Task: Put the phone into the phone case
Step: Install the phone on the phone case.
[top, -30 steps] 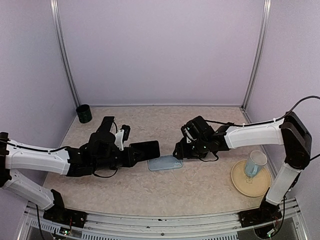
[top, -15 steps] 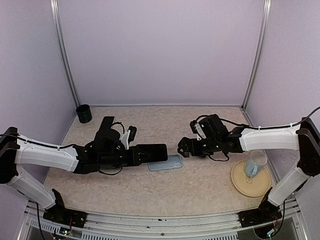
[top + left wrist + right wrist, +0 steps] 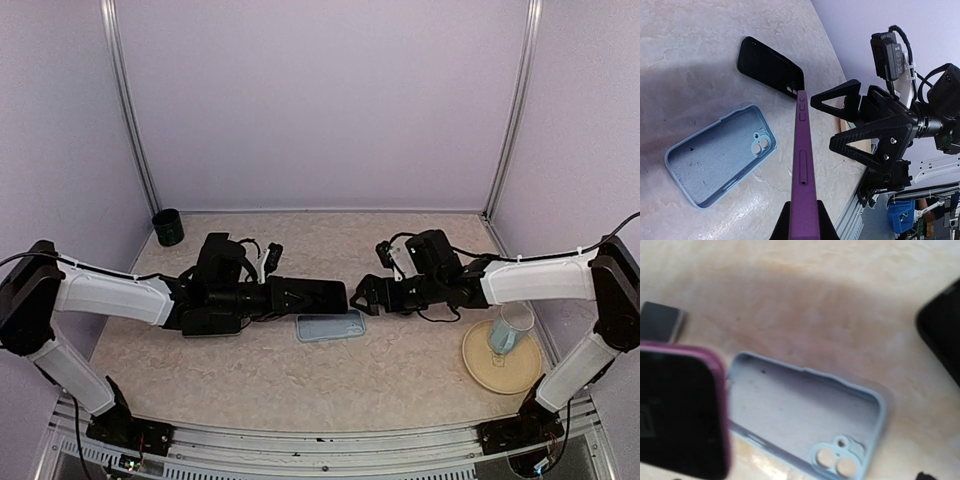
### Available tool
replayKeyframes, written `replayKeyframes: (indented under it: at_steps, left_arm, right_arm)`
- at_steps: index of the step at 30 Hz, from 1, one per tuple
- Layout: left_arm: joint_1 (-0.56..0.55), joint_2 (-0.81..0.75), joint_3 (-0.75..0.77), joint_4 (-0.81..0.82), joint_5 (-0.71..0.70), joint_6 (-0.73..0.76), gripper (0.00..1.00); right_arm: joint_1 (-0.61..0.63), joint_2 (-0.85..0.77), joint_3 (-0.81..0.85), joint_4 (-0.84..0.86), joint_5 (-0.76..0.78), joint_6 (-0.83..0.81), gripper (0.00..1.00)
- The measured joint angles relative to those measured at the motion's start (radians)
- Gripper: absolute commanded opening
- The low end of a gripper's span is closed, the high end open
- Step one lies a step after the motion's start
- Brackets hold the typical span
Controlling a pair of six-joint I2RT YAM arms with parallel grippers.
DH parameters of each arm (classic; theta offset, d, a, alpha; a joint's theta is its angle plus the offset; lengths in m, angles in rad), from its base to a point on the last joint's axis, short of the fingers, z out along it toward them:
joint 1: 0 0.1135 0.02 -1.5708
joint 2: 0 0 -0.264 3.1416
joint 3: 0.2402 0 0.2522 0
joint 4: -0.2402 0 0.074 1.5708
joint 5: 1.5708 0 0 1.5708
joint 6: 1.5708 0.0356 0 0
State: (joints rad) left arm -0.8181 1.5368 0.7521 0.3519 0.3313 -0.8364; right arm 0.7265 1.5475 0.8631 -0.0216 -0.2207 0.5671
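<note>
I have the phone (image 3: pixel 312 296) in the left gripper (image 3: pixel 272 297). The fingers (image 3: pixel 781 226) are clamped on its two flat faces at one end, and the rest sticks out towards the right arm, held off the table (image 3: pixel 400 385). Through the left wrist camera I see it edge-on, with a purple rim, two side buttons and a long slot. Through the right wrist camera I see its dark face, and a faint mark there is too blurred for me to read.

The phone case (image 3: pixel 330 326) lies flat on the table just beside and below the phone, on the near side in the overhead view. It is pale blue with its hollow side up. Its camera cutout (image 3: pixel 760 145) has two round holes and a smaller one, at the end nearer the right arm. I can make out no brand or lettering on it.

The right gripper (image 3: pixel 823 123) hangs just past the phone's free end with its jaws spread wide and nothing between them. A flat black slab (image 3: pixel 767 65) lies on the table beyond the case; what it is I cannot tell.

Further out, a pale blue cup (image 3: pixel 512 328) stands on a tan plate (image 3: pixel 480 372) at the right. A small black cup (image 3: pixel 168 227) sits in the back left corner.
</note>
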Motion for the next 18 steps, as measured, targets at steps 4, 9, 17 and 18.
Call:
replayKeyframes:
  at_steps: [4,9,17,18]
  left_arm:
    - [0.024,0.051,0.032,-0.001,0.054,-0.019,0.00]
    - [0.036,0.106,0.038,-0.002,0.096,-0.038,0.00]
    - [0.038,0.172,0.082,-0.008,0.134,-0.050,0.00]
    - [0.038,0.179,0.090,-0.008,0.135,-0.050,0.00]
  right_arm:
    - [-0.013,0.009,-0.002,0.042,-0.048,-0.002,0.99]
    - [-0.032,0.011,-0.032,0.103,-0.095,-0.002,1.00]
    - [-0.036,0.016,-0.036,0.127,-0.124,-0.011,1.00]
    - [-0.036,0.021,-0.036,0.130,-0.126,-0.013,1.00]
